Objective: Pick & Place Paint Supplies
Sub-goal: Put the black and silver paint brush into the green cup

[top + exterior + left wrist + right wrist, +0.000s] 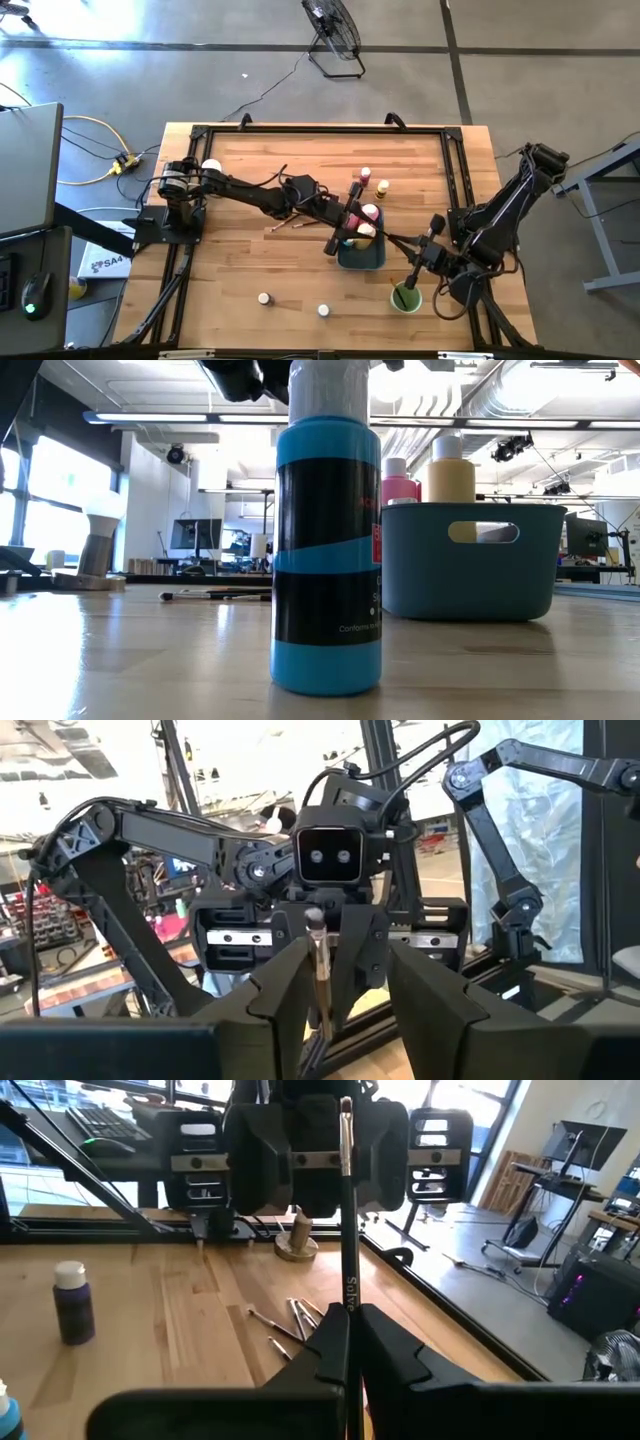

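Black-handled paintbrush point(347, 1230) pinched in our right gripper point(345, 1345) above the green cup point(406, 298); left gripper point(345, 982), jaws half open, crowds it and risks knocking the brush askew.

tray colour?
Blue-grey tray; low view shows it best.
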